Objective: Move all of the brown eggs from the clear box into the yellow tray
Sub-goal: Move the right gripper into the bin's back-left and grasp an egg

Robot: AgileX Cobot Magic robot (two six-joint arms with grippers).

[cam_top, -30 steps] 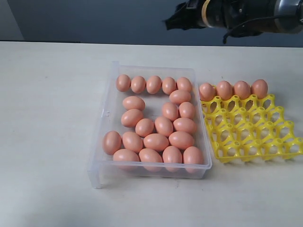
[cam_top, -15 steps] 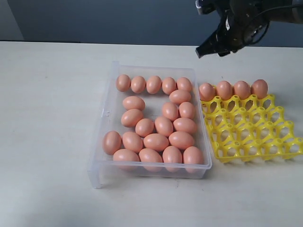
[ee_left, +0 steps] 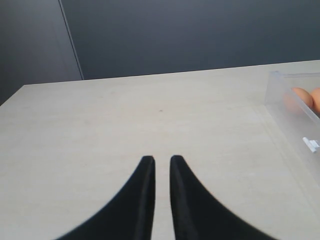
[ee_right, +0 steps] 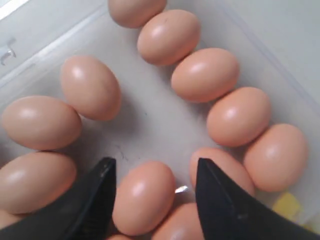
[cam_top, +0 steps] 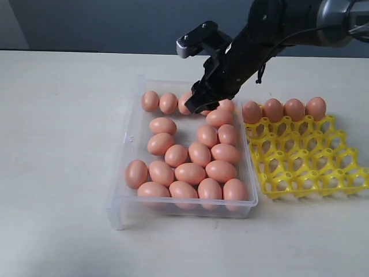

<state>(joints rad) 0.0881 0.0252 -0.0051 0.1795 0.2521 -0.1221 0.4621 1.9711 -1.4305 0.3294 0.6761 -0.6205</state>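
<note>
Several brown eggs (cam_top: 190,173) lie in the clear box (cam_top: 124,173). The yellow tray (cam_top: 305,167) to its right holds a back row of eggs (cam_top: 283,109). My right gripper (cam_top: 197,107) hangs low over the box's back rows. In the right wrist view this gripper (ee_right: 154,162) is open, and eggs lie below its fingers (ee_right: 102,192) with none between them yet. In the left wrist view my left gripper (ee_left: 161,160) is shut with nothing in it, over bare table beside the box (ee_left: 292,95).
The pale table (cam_top: 57,144) stretches wide to the left of the box and in front of it. Eggs lie packed close together below the right gripper (ee_right: 205,75). A dark wall runs behind the table.
The right arm has swung from high behind the tray leftward and down over the box's back rows. No egg has moved.
</note>
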